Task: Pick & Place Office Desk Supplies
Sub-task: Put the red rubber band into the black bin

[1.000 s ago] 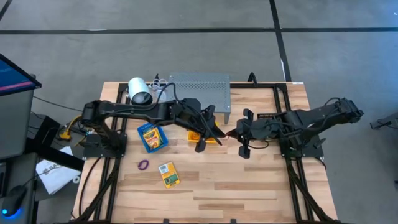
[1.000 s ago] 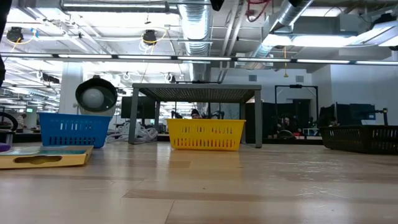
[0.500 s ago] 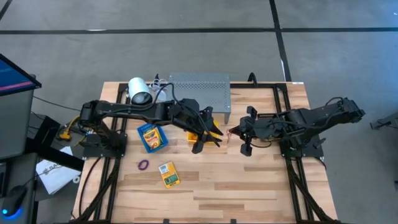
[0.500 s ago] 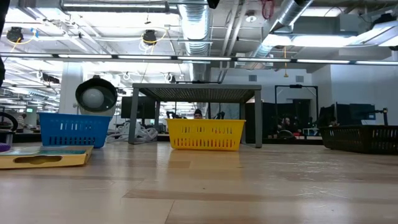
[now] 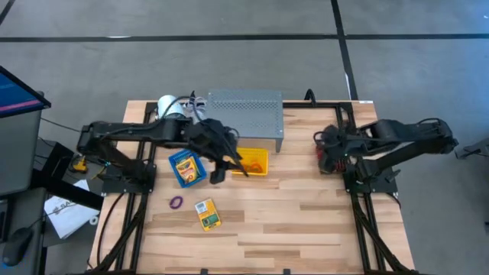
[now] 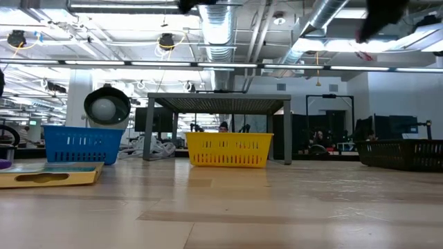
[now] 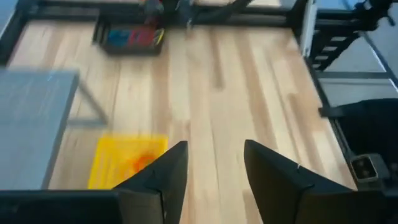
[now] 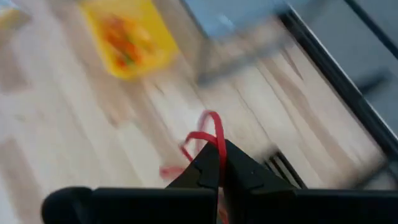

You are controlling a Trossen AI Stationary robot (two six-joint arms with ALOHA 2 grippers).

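Rubber bands are sitting in a small pile inside the yellow bin (image 5: 252, 162), just in front of the grey metal shelf (image 5: 244, 114). The left gripper (image 5: 221, 164) is hanging above the table right beside that bin, on the side nearer the left arm's base, and its two dark fingers (image 7: 169, 177) are standing apart with bare wood showing between them and nothing in them. In the left wrist view the orange and red bands (image 7: 138, 163) are lying in the yellow bin just off to one side of those fingers. A crayon box in the blue bin (image 5: 187, 169) is sitting just beside the left gripper, on the side away from the yellow bin. Another crayon box (image 5: 206, 214) is lying flat on the wood, nearer the front edge of the table than the gripper. A purple rubber band (image 5: 176, 202) is lying close to that box. The right gripper (image 5: 322, 145) is being held up near the right arm's base, well apart from the yellow bin. Its fingers are pinched tight on a red rubber band (image 8: 208, 140), and the loop is sticking up past the fingertips. In the low view the yellow bin is standing in front of the shelf legs and a blue bin is standing far off to one side.
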